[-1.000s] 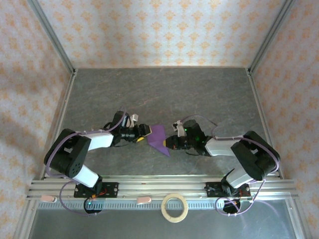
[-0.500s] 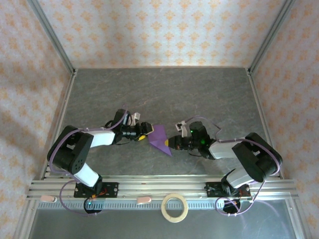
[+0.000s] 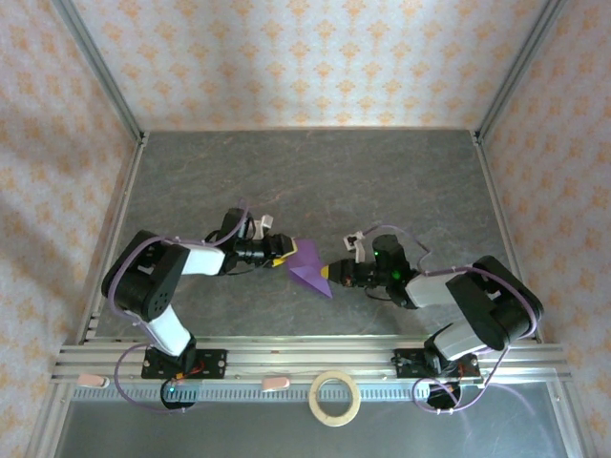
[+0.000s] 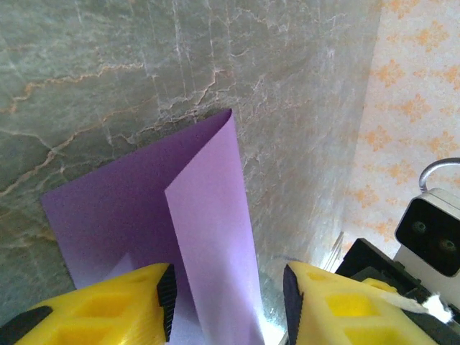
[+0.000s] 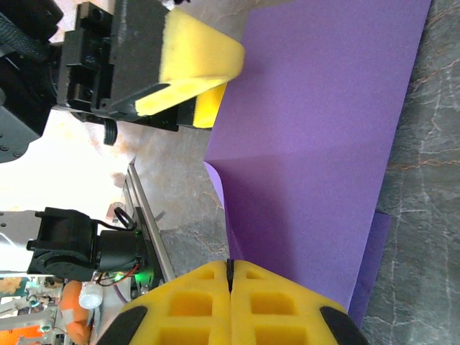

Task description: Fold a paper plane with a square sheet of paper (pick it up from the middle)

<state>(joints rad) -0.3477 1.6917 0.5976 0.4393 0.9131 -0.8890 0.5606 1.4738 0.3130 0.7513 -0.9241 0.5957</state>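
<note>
Square sheet of paper (image 3: 307, 267), part-folded at the middle of the worktop (image 3: 382, 181), lies between our grippers: right gripper (image 3: 328, 275) pinched shut on its right corner, left gripper (image 4: 226, 302) open-fingered astride its raised flap.

left gripper (image 3: 284, 250): jaws apart | right gripper (image 3: 327, 273): pinched on purple paper (image 3: 307, 265) | arms: tips facing

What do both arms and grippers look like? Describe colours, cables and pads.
The left arm and right arm have black joints with white shells between them, and thin purple cables loop along each. The left gripper and right gripper are black, with yellow foam-like pads marked by moulded hollows.
</note>
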